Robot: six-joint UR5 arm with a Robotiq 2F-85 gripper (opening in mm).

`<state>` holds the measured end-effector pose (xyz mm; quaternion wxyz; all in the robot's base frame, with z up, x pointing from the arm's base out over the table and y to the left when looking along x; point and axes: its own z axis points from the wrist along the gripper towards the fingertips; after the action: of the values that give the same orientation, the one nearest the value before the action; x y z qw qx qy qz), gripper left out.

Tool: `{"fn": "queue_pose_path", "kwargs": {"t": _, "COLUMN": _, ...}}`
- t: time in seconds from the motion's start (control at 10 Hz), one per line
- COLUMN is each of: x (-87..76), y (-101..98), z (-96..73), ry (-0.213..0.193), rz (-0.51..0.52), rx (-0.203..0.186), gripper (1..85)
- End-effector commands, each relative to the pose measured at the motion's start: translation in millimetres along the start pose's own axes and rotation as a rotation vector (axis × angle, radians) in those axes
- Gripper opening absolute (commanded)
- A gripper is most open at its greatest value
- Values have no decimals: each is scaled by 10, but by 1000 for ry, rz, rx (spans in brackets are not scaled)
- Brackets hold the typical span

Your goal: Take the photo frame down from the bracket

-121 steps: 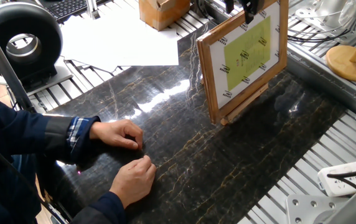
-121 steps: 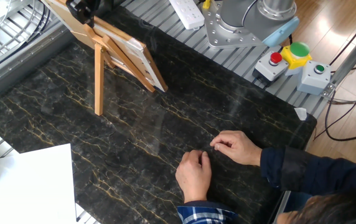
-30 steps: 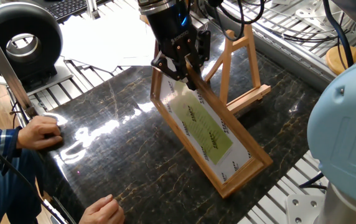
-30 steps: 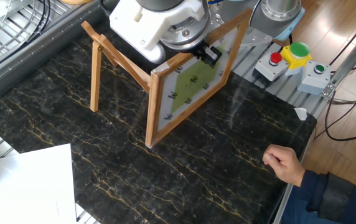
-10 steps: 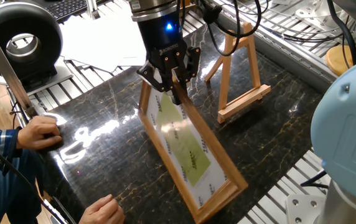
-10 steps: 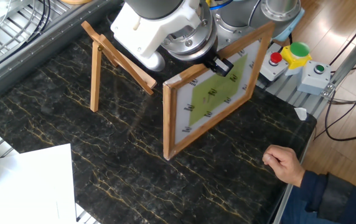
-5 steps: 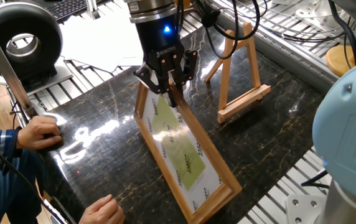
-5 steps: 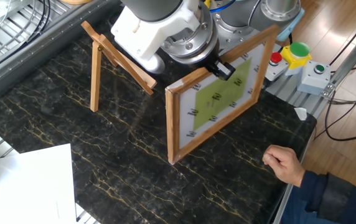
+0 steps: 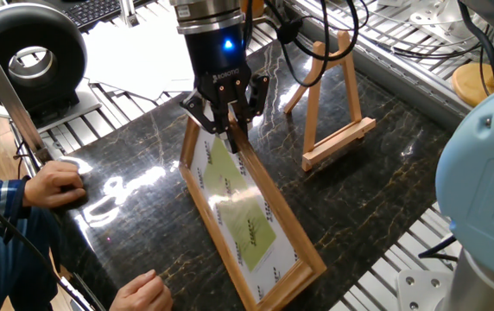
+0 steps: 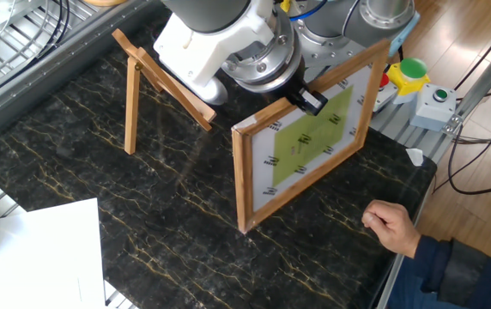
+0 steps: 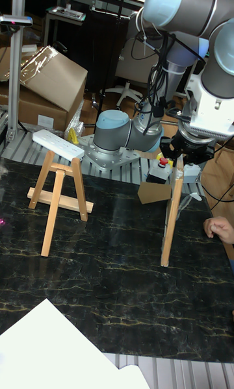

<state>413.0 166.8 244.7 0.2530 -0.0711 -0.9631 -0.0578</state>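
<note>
The photo frame [image 9: 240,209], light wood with a white mat and a yellow-green picture, is off the bracket and stands tilted on the dark marble table. My gripper [image 9: 227,123] is shut on its top edge. In the other fixed view the photo frame [image 10: 306,148] faces the camera, with the gripper [image 10: 302,97] on its upper rail. The tall fixed view shows the photo frame [image 11: 171,213] edge-on, its lower end at the tabletop. The bracket [image 9: 335,97], a small A-shaped easel, stands bare behind it; the bracket [image 10: 147,86] and the bracket [image 11: 60,191] are well apart from the frame.
A person's hands [image 9: 53,183] rest at the table's near edge, and one hand [image 10: 391,226] lies close to the frame's lower side. White paper [image 10: 35,257] lies at one corner. A round wooden base with a post [image 9: 487,85] and a button box [image 10: 410,79] sit off the marble.
The gripper has carried the photo frame further from the bracket, toward the person's side of the table, and the frame now leans lower. The bracket has not moved, but the hands have.
</note>
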Motion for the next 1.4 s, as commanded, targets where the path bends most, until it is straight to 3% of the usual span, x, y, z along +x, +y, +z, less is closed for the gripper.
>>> {"fn": "queue_pose_path", "kwargs": {"t": 0.0, "x": 38, "y": 67, "z": 5, "ry": 18, "rz": -19, "rx": -24, "gripper": 13}}
{"fn": "queue_pose_path", "kwargs": {"t": 0.7, "x": 204, "y": 115, "z": 0, "ry": 83, "rz": -55, "rx": -29, "gripper": 13}}
{"fn": "queue_pose_path", "kwargs": {"t": 1.3, "x": 248, "y": 154, "z": 75, "ry": 108, "rz": -84, "rx": -40, "gripper": 13}}
